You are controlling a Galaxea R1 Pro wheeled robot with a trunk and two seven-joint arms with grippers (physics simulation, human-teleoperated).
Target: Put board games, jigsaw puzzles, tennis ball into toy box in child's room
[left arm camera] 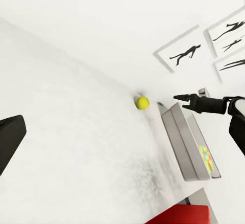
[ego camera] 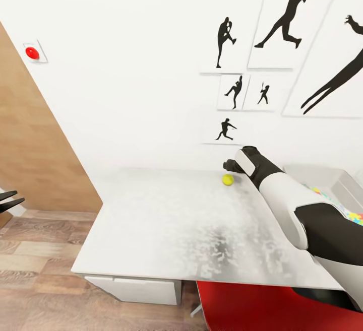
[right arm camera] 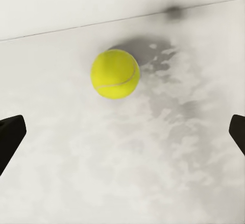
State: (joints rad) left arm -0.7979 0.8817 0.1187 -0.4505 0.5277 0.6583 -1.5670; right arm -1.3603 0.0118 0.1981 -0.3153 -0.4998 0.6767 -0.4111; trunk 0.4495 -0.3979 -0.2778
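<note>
- Tennis ball (ego camera: 228,180), small and yellow-green, rested on the white tabletop (ego camera: 166,225) close to its far edge, where the top met the white wall.
- In the right wrist view the ball (right arm camera: 115,74) lay ahead of the gripper and between the lines of its two dark fingertips (right arm camera: 10,137), which sat wide apart at either side and touched nothing.
- The right gripper (ego camera: 231,166) hovered just above and beside the ball, near the far edge, at the end of a white and black arm reaching in from the right side of the tabletop; its jaws were spread and empty.
- The left wrist view showed the same gripper (left arm camera: 179,99) as a slim dark shape beside the ball (left arm camera: 142,102), apart from it.
- The toy box (ego camera: 348,185), a light-grey bin, stood at the tabletop's right end, with a patch of pastel mosaic showing inside it.
- The left gripper (ego camera: 11,199) hung off the tabletop's left edge, over the wood-plank floor (ego camera: 35,265); two dark fingers stood wide apart, open.
- Black silhouette sports pictures (ego camera: 292,13) hung on the wall above the far edge.
- A red button (ego camera: 32,52) sat on the wall at the left.
- A red object (ego camera: 252,308) showed below the tabletop's near edge.
</note>
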